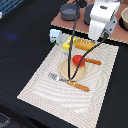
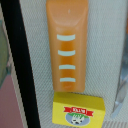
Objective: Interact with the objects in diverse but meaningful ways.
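Note:
The golden-orange bread loaf (image 1: 84,45) lies at the far edge of the striped placemat (image 1: 45,80), and it fills the wrist view (image 2: 68,45). The flat yellow packet with red print (image 1: 66,46) lies at one end of the loaf and also shows in the wrist view (image 2: 79,111). The pale blue-white carton (image 1: 55,36) stands on the black table beside the mat. The red round fruit (image 1: 79,60) sits on a round wooden plate (image 1: 64,69). My gripper (image 1: 98,39) hangs above the loaf's other end. Its fingers are not clear enough to read.
An orange-handled knife (image 1: 92,61) lies by the fruit and an orange-handled fork (image 1: 70,81) by the plate's near side. Grey pots (image 1: 70,10) and a bowl (image 1: 124,20) stand on a brown board at the back. Black cables hang from the arm over the mat.

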